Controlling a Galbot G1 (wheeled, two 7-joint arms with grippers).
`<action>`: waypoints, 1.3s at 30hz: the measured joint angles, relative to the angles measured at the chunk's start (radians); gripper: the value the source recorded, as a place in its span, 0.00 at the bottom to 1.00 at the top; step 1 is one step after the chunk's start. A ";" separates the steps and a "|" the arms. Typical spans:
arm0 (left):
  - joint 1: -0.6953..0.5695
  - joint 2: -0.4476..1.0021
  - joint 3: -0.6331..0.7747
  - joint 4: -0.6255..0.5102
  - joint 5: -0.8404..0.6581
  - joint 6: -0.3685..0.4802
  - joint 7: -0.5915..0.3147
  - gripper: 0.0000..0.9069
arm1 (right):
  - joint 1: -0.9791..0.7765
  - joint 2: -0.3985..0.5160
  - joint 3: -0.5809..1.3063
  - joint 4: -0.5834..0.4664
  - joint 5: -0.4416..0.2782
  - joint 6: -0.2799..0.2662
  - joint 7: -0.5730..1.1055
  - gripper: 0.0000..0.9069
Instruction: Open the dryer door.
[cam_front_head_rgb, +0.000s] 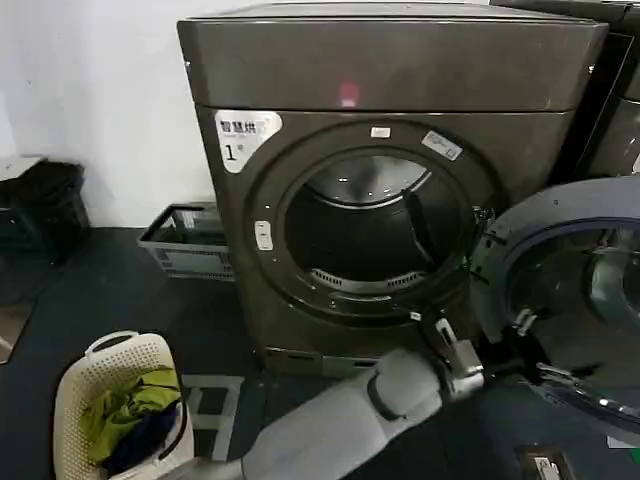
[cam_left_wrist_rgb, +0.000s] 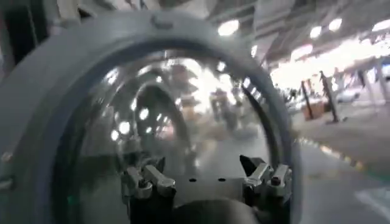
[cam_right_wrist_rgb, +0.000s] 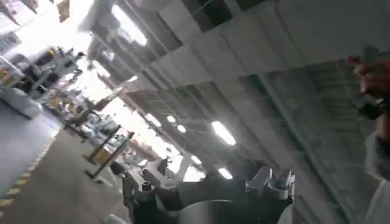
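A dark bronze-grey dryer (cam_front_head_rgb: 390, 70) stands against a white wall (cam_front_head_rgb: 90, 90). Its dryer door (cam_front_head_rgb: 575, 300) shows a pale grey inner side around dark glass. A white label with dark characters (cam_front_head_rgb: 243, 135) sits on the dryer's front. The floor (cam_front_head_rgb: 120, 300) is dark blue-grey. A cream laundry basket (cam_front_head_rgb: 120, 400) with a slotted pattern holds green and dark blue cloth (cam_front_head_rgb: 130, 415). A grey crate (cam_front_head_rgb: 188, 240) lies by the wall. The robot's arm (cam_front_head_rgb: 350, 420) is light grey.

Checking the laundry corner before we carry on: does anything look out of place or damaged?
Nothing stands out. The dryer door hangs wide open to the right of the drum opening, the left gripper beside it. A laundry basket stands upright on the floor with clothes inside.
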 joint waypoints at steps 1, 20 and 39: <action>0.004 0.019 -0.001 -0.021 -0.008 0.005 -0.004 1.00 | 0.000 0.000 -0.002 0.001 0.006 -0.001 -0.003 1.00; 0.177 0.624 -0.140 -0.601 -0.334 0.288 -0.161 1.00 | 0.014 -0.037 -0.025 0.017 0.123 -0.025 -0.044 1.00; 0.747 1.095 -0.865 -0.966 -1.069 0.595 -0.842 1.00 | 0.046 -0.081 -0.109 0.026 0.201 -0.022 -0.088 1.00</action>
